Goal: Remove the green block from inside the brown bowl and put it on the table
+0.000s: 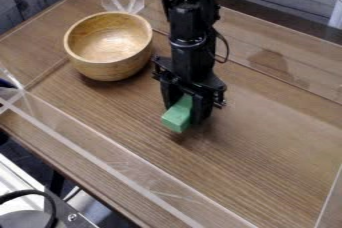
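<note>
One view alone is given. The scene is seen from above and from one corner, at a steep downward slant and at middling range. The table [267, 142] is laid diagonally across the frame, its clear edge [80, 137] crossing the lower left. The arm [190, 22] is cut off at the top.
</note>
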